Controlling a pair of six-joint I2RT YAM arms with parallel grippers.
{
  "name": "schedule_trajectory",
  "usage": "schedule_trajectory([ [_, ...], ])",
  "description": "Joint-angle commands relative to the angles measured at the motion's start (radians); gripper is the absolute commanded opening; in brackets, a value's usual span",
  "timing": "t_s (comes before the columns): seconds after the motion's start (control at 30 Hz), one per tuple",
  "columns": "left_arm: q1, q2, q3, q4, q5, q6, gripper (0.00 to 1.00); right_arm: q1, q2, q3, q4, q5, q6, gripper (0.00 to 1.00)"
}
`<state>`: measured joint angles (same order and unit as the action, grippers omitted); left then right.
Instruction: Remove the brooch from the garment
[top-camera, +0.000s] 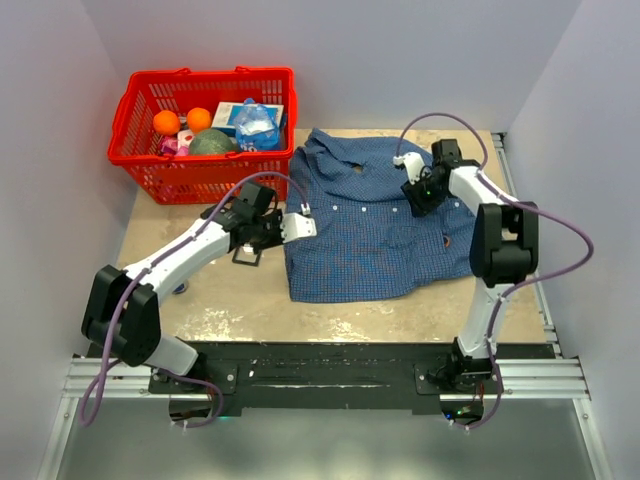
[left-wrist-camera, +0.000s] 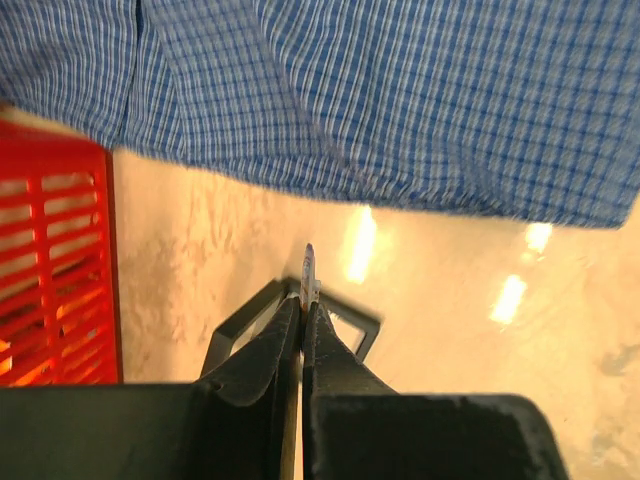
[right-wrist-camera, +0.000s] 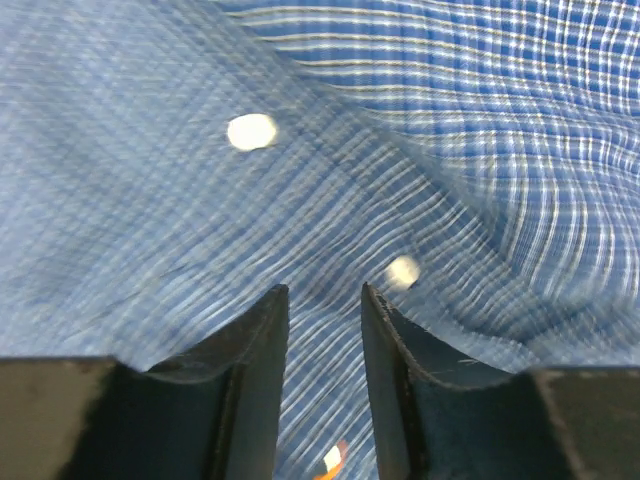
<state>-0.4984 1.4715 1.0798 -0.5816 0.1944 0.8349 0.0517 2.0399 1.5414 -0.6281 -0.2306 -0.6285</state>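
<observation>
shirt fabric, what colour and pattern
Blue with a fine check; the shirt shows it best in the right wrist view.

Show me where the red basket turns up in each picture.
Top external: the basket is at the upper left, left of the shirt.
Left wrist: its mesh wall runs along the left edge, below the shirt's hem.
Right wrist: not in it.
Shared landmark: the blue checked shirt, seen in all three views.
</observation>
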Motion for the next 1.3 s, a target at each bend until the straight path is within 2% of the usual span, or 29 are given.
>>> schedule_trajectory([
  [0.0, 0.011, 0.007, -0.03, 0.031, -0.172, 0.073, 0.0, 0.019, -0.182, -0.035, 0.01, -0.118, 0.098, 0.4],
  [0.23, 0.011, 0.11, -0.047, 0.065, -0.306, 0.13, 0.0, 0.02, -0.282, -0.046, -0.019, -0.125, 0.105, 0.44],
  [0.57, 0.011, 0.162, -0.098, 0.16, -0.437, 0.214, 0.0, 0.02, -0.288, -0.06, -0.021, -0.124, 0.104, 0.47],
  [1.0, 0.011, 0.204, -0.097, 0.124, -0.454, 0.207, 0.0, 0.02, -0.268, -0.053, -0.019, -0.125, 0.105, 0.47],
  [1.03, 0.011, 0.202, -0.093, 0.115, -0.455, 0.207, 0.02, 0.022, -0.268, -0.055, -0.019, -0.125, 0.105, 0.47],
  [1.07, 0.011, 0.197, -0.093, 0.109, -0.461, 0.205, 0.1, 0.02, -0.267, -0.055, -0.021, -0.125, 0.105, 0.47],
  [1.1, 0.012, 0.188, -0.093, 0.105, -0.466, 0.205, 0.14, 0.022, -0.267, -0.053, -0.021, -0.125, 0.105, 0.47],
  [1.27, 0.011, 0.153, -0.11, 0.094, -0.47, 0.214, 0.25, 0.02, -0.256, -0.046, -0.019, -0.13, 0.107, 0.48],
])
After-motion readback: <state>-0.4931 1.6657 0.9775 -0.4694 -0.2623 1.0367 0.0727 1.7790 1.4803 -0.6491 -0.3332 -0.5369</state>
